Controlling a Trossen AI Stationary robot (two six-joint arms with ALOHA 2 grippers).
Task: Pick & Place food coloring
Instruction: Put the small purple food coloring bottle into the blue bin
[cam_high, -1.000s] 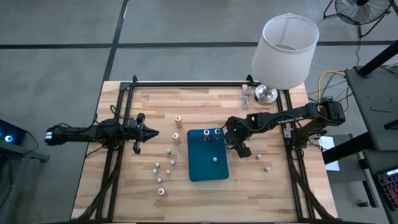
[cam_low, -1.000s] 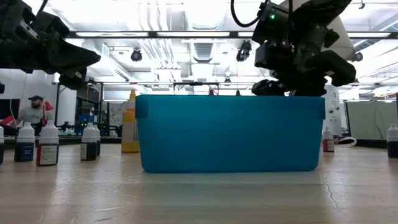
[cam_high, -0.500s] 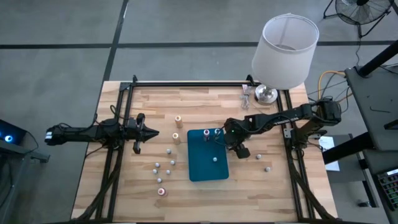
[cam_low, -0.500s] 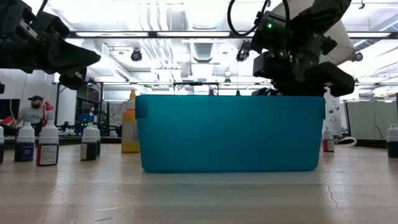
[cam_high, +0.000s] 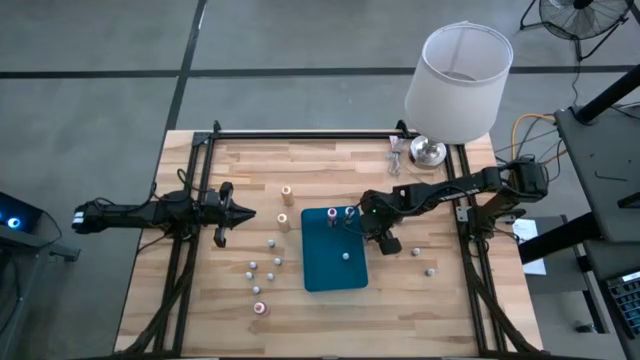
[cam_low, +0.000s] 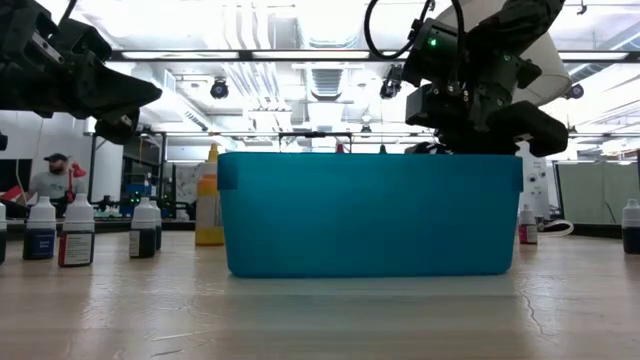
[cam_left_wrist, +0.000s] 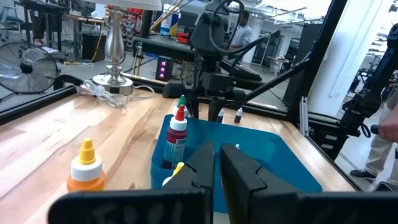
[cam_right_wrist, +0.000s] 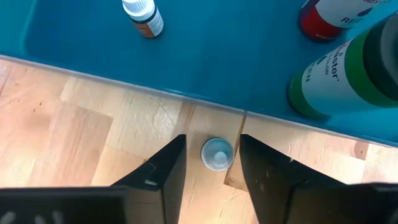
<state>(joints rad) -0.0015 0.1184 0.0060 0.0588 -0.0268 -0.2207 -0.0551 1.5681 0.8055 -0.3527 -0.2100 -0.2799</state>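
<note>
right gripper (cam_high: 367, 225) nudged toward tray (cam_high: 325, 268) | jaws apart, seemingly straddling small bottle (cam_right_wrist: 217, 153) | left narrow

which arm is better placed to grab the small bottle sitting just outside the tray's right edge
Right. The right gripper hangs open directly over that small bottle beside the teal tray, one finger either side. The left gripper waits well away on the table's left.

bottles in tray (cam_high: 345, 255): 3 | tray (cam_high: 325, 272): 1 | lamp (cam_high: 457, 70): 1
</note>
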